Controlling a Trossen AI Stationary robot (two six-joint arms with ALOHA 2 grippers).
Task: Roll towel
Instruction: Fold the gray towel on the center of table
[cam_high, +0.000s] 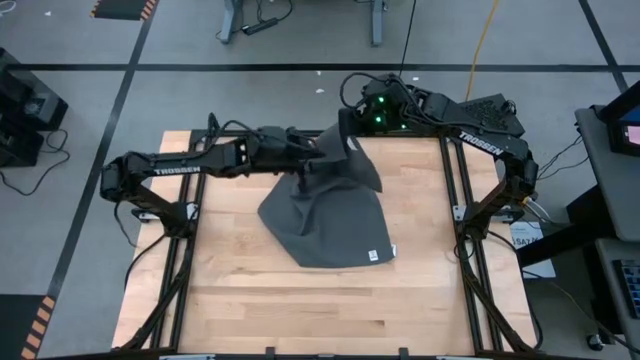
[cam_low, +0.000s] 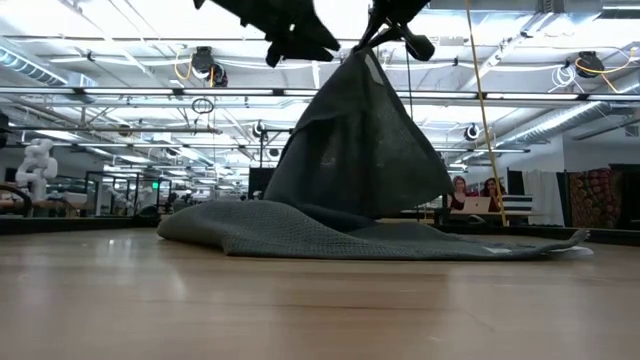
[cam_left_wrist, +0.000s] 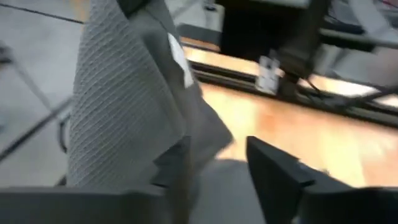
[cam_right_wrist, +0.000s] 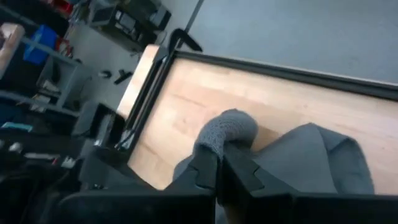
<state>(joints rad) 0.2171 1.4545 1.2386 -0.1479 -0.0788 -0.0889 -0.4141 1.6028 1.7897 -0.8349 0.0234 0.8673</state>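
The dark grey towel (cam_high: 330, 225) lies with its near part spread on the wooden table, and its far part is drawn up into a tent (cam_low: 355, 150). A small white tag (cam_high: 372, 254) shows at its near right corner. My right gripper (cam_high: 347, 135) is above the towel's far end and is shut on its peak; it also shows in the right wrist view (cam_right_wrist: 221, 155). My left gripper (cam_left_wrist: 217, 149) is open, raised beside the lifted cloth on its left side (cam_high: 308, 165). The hanging cloth (cam_left_wrist: 124, 106) is next to one of its fingers. My right gripper pinches a bunched fold of the towel (cam_right_wrist: 225, 132) between its two shut fingers, coming from above. The cloth bulges out past the fingertips. The towel hangs below the hold as a tent, and its lower part (cam_low: 300, 235) lies on the table. My left gripper: I cannot tell whether its finger (cam_left_wrist: 180, 168) touches the hanging cloth.
The table is bare wood (cam_high: 300, 310) in front of the towel and to its left and right. Black frame rails (cam_high: 460, 230) run along both sides of the table. People sit at a desk (cam_low: 475, 195) far behind the table.
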